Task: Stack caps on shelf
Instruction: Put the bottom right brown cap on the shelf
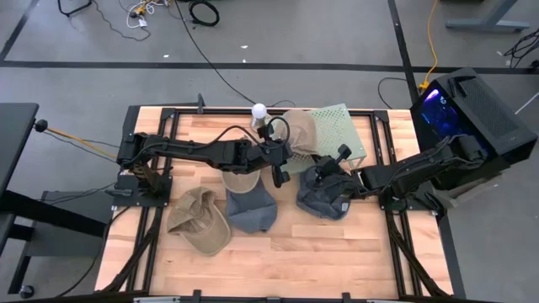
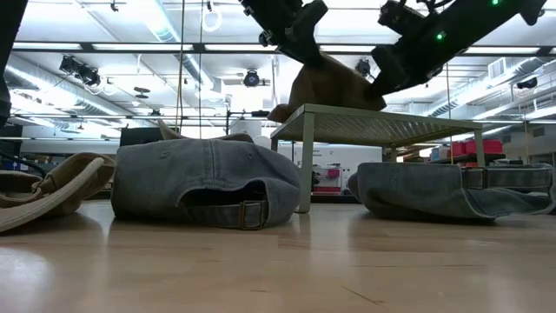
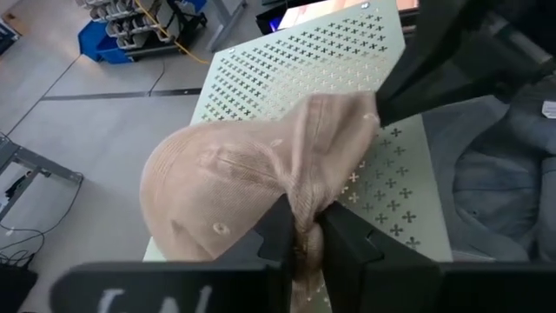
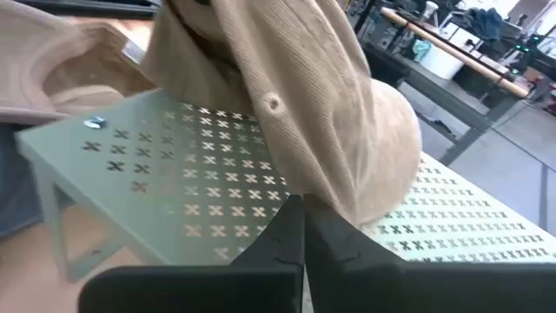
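Tan cap (image 3: 243, 191) sits on the shelf (image 3: 382, 200), its fabric pinched in the left tool (image 3: 304, 239); the right tool (image 4: 300, 230), clenched empty, touches it at 3 o'clock.

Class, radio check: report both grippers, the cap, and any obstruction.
Left gripper shut on tan cap, cap over green shelf. Right gripper shut, empty, touching the cap. Blue-grey cap beside shelf, not blocking.
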